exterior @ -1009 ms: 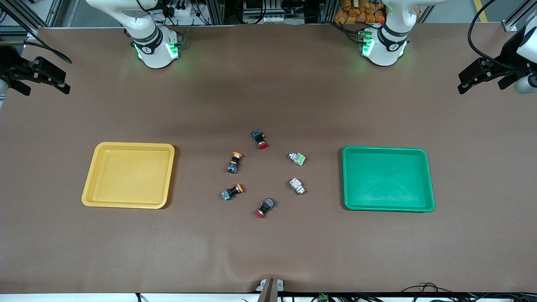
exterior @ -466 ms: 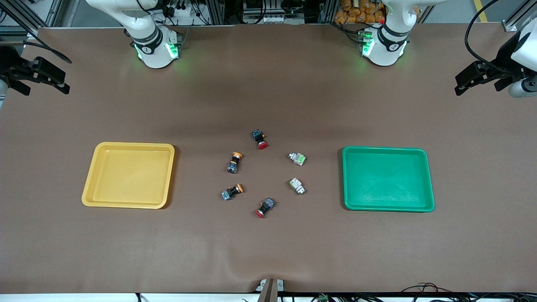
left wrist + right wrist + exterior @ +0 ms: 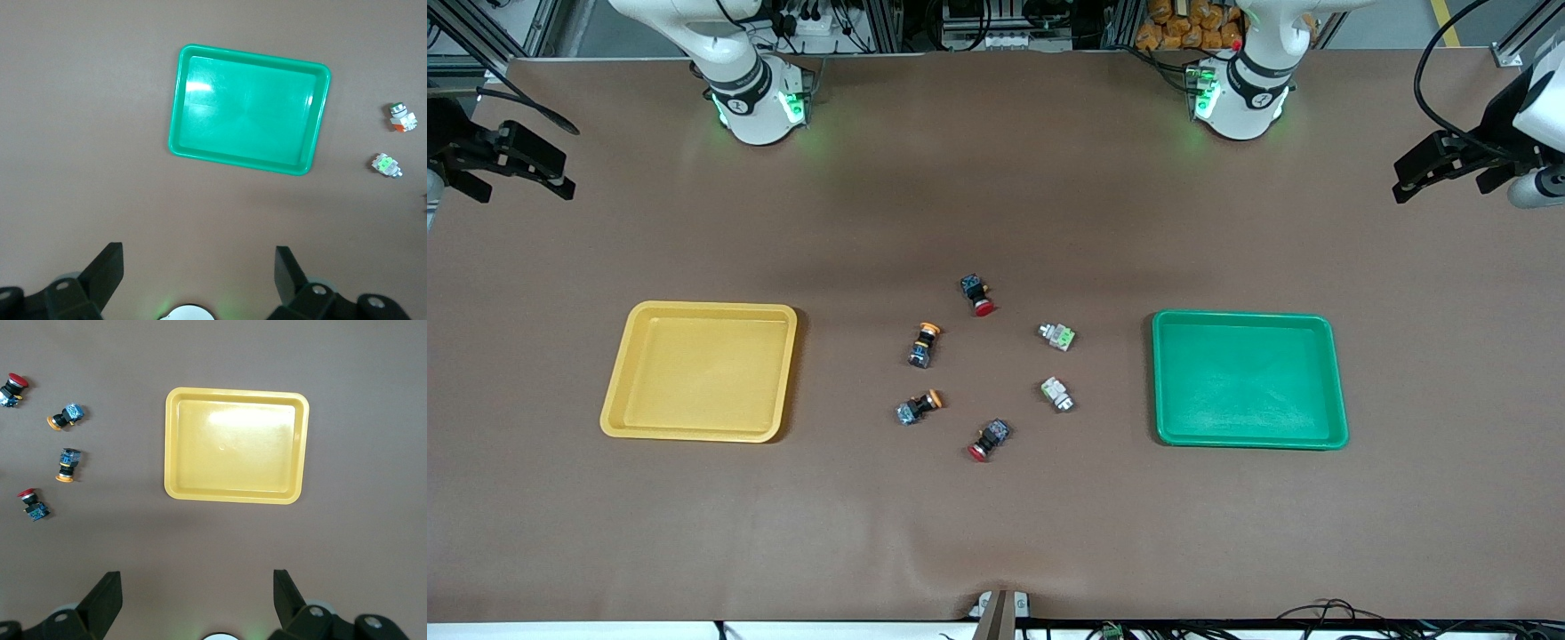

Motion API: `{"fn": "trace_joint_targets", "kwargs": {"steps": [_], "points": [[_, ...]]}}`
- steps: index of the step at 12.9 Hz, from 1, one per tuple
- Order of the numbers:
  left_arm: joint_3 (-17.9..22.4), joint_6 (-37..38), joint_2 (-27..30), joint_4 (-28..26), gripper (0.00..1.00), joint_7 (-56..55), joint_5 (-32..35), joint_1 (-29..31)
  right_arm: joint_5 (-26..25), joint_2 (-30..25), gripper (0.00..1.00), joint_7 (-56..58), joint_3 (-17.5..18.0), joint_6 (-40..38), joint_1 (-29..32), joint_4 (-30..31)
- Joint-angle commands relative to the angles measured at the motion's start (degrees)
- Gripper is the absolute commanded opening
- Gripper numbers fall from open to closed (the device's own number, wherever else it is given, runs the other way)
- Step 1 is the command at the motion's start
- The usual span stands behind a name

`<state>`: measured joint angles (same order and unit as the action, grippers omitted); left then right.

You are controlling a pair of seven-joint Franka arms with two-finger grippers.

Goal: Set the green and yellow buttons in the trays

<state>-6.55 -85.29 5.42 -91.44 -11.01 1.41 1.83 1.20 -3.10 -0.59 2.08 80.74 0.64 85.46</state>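
Observation:
The yellow tray [image 3: 698, 372] lies toward the right arm's end of the table, and the green tray [image 3: 1249, 380] toward the left arm's end. Between them lie two yellow-capped buttons [image 3: 926, 344] [image 3: 919, 407] and two whitish-green buttons [image 3: 1057, 336] [image 3: 1057, 393]. My left gripper [image 3: 1414, 173] hangs open and holds nothing, high over the left arm's end of the table. My right gripper [image 3: 551, 173] hangs open over the other end. The left wrist view shows the green tray [image 3: 250, 103] and both green buttons [image 3: 402, 119] [image 3: 386, 164]. In the right wrist view are the yellow tray [image 3: 233, 447] and yellow buttons [image 3: 65, 417] [image 3: 67, 464].
Two black switches with red caps [image 3: 978, 294] [image 3: 990, 439] lie among the buttons, one closest to the robots' bases, one closest to the front camera. Brown mat [image 3: 996, 533] covers the table, with a slight wrinkle near the front edge.
The left gripper has shifted slightly at its end of the table. The right arm, buttons and trays have not moved.

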Motion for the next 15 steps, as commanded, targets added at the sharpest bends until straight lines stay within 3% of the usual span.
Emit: {"fn": "trace_joint_targets", "kwargs": {"steps": [1,6,10,15], "points": [[0.0,0.6,-0.1,-0.6,1.00,0.0,-0.4,1.2,-0.8,-0.1,1.00,0.5,0.3,-0.1,0.4,-0.1],[-1.0,-1.1,-4.4,-0.7,1.00,-1.5,-0.3,0.3,-0.8,-0.1,1.00,0.6,0.3,-0.1,0.5,-0.1],[-5.0,-5.2,-10.3,-0.7,1.00,-2.2,0.4,0.2,-0.8,-0.1,1.00,0.6,0.3,-0.3,0.6,-0.1],[-11.2,-14.1,-18.2,-1.2,1.00,-18.0,0.4,-2.0,-0.8,0.1,1.00,0.6,0.2,-0.4,0.7,-0.1]]}}
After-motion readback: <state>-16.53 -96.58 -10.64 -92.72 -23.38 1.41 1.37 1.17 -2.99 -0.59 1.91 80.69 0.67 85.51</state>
